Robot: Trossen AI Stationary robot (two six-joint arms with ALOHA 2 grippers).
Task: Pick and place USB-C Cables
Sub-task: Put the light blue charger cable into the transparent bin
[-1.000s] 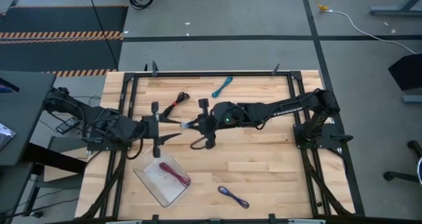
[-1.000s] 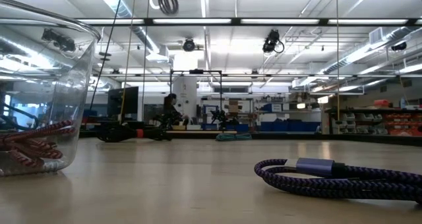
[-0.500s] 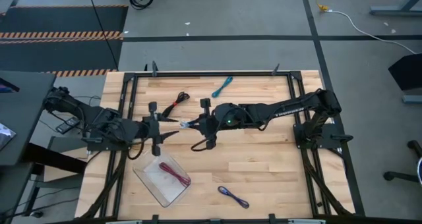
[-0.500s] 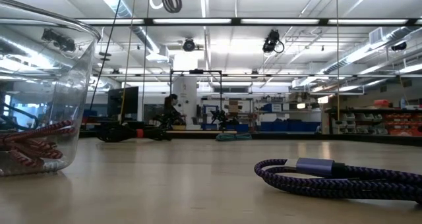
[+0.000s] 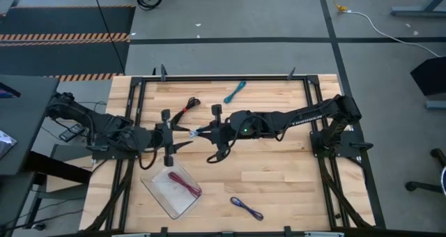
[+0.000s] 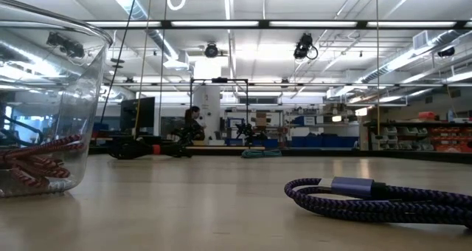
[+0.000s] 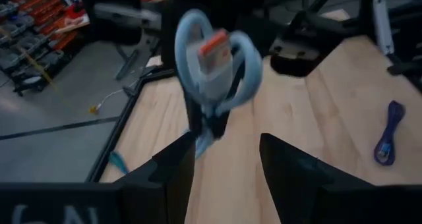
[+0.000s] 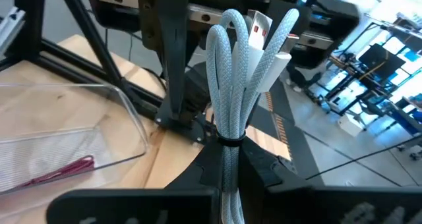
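My right gripper (image 5: 207, 133) is above the table's middle, shut on the pale blue-grey USB-C cable (image 5: 198, 132). My left gripper (image 5: 185, 134) faces it from the table's left, open. In the left wrist view its gripper (image 7: 227, 161) stands just short of the cable's looped end (image 7: 214, 56). The black-and-red cable (image 5: 187, 108) and the teal cable (image 5: 235, 91) lie flat near the far edge. The purple cable (image 5: 247, 208) lies near the near edge. The magenta cable (image 5: 185, 184) lies in the clear tray (image 5: 159, 189). My right gripper pinches the pale blue-grey cable between its two fingers at the tied end of the bundle (image 8: 228, 148). The fingers come level from the table's right, along the bundle. The bundle sticks out toward my left gripper, lifted clear of the table, with its loops and plugs (image 8: 254, 33) free.
The clear tray (image 6: 81, 88) shows large at the low view's left, with the magenta cable (image 6: 33, 166) inside. The purple cable (image 6: 383, 196) lies close to that camera. A black frame (image 5: 223, 77) borders the wooden table. Bare wood lies between the tray and the right arm's base.
My left gripper has stayed at about the same place, near the cable's free end. The right gripper has kept the cable lifted at about the same place.
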